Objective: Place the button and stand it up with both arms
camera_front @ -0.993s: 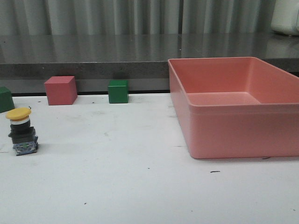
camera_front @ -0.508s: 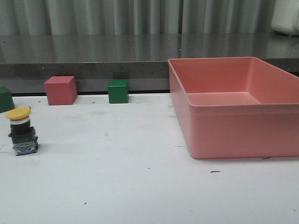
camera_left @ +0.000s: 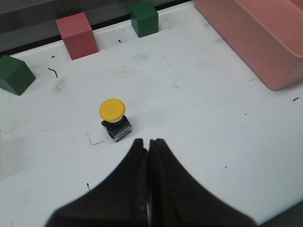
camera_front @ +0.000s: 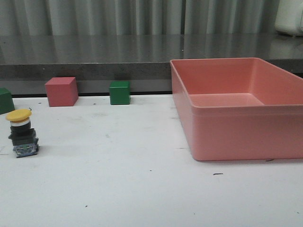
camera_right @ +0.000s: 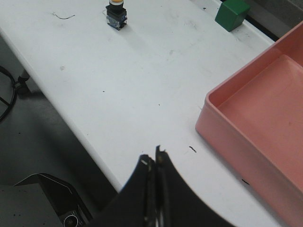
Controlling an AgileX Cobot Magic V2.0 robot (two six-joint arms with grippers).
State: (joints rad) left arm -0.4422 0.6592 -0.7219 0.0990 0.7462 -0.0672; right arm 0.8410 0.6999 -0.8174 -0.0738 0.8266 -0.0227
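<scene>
The button (camera_front: 21, 133) stands upright on the white table at the left, yellow cap on top, black body and bluish-grey base below. It also shows in the left wrist view (camera_left: 114, 119) and small in the right wrist view (camera_right: 116, 12). My left gripper (camera_left: 148, 142) is shut and empty, a short way from the button and above the table. My right gripper (camera_right: 153, 156) is shut and empty, near the table's front edge, far from the button. Neither gripper shows in the front view.
A large pink bin (camera_front: 246, 109) stands at the right. A pink cube (camera_front: 61, 91) and a green cube (camera_front: 119, 92) stand along the back edge, another green cube (camera_front: 5, 100) at the far left. A dark ledge runs behind the table.
</scene>
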